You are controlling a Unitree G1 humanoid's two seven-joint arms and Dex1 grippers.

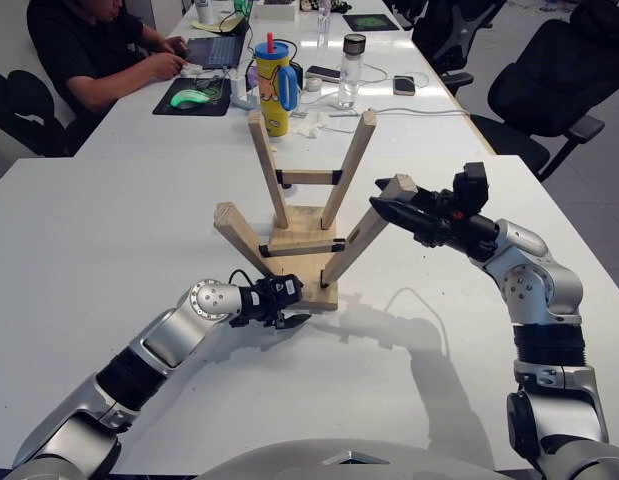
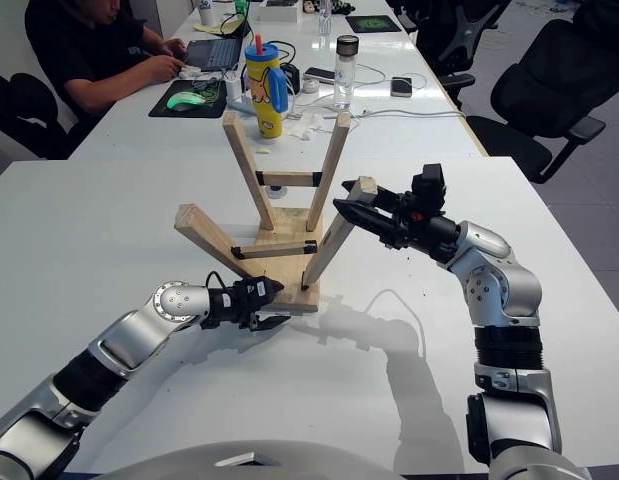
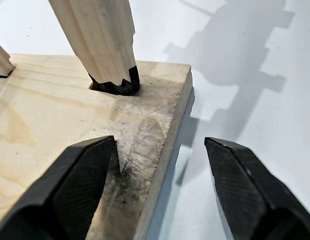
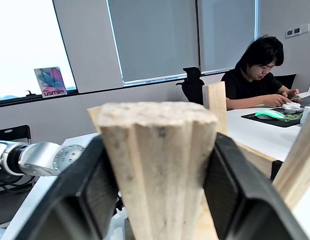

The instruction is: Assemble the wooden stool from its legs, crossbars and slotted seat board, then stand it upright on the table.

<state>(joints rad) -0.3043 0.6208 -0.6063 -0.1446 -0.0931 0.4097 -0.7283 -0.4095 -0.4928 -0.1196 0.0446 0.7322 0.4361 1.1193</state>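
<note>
The wooden stool lies upside down, its slotted seat board flat on the white table and all its legs pointing up. Crossbars join the legs. My right gripper is shut on the top end of the near right leg; the right wrist view has that leg end between both fingers. My left gripper sits low at the board's near edge. It is open, with one finger over the seat board and the other over bare table beside it.
A second table behind holds a yellow cup, a clear bottle, a laptop and cables. Black office chairs stand at the right. Bare tabletop lies left, right and in front of the stool.
</note>
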